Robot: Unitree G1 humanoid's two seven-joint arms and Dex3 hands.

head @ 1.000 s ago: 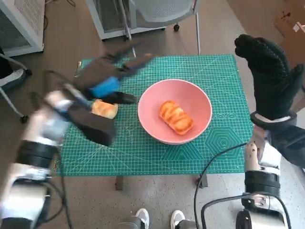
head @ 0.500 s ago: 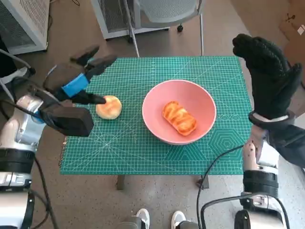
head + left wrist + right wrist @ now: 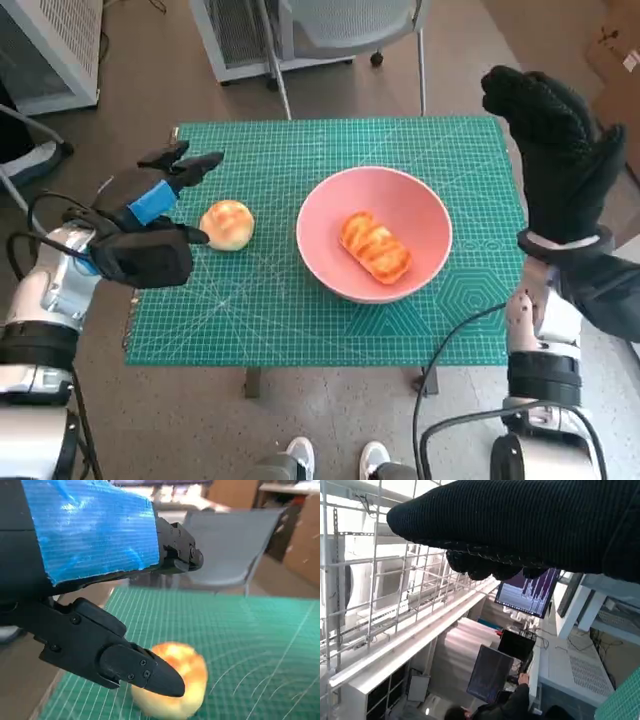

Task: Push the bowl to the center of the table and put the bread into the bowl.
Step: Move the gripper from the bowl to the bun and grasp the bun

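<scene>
A pink bowl (image 3: pixel 420 215) stands near the middle of the green cutting mat (image 3: pixel 330 330), with a glazed bread roll (image 3: pixel 374 247) lying inside it. A round bun (image 3: pixel 227 223) lies on the mat to the left of the bowl; the left wrist view shows this bun (image 3: pixel 187 672) close beyond my fingertips (image 3: pixel 155 672). My left hand (image 3: pixel 150 215) hovers at the mat's left edge beside the bun, fingers apart and holding nothing. My right hand (image 3: pixel 558 150) is raised high at the table's right side, fingers close together, empty.
A grey chair (image 3: pixel 330 30) stands behind the table, and another piece of furniture (image 3: pixel 45 50) is at the back left. Feet (image 3: pixel 335 460) show at the table's front. In the right wrist view a person (image 3: pixel 512 705) sits by monitors (image 3: pixel 527 592).
My left hand has drawn back leftward and down from over the mat to its left edge, leaving the bun uncovered. The right hand stays raised. The camera shifted slightly.
</scene>
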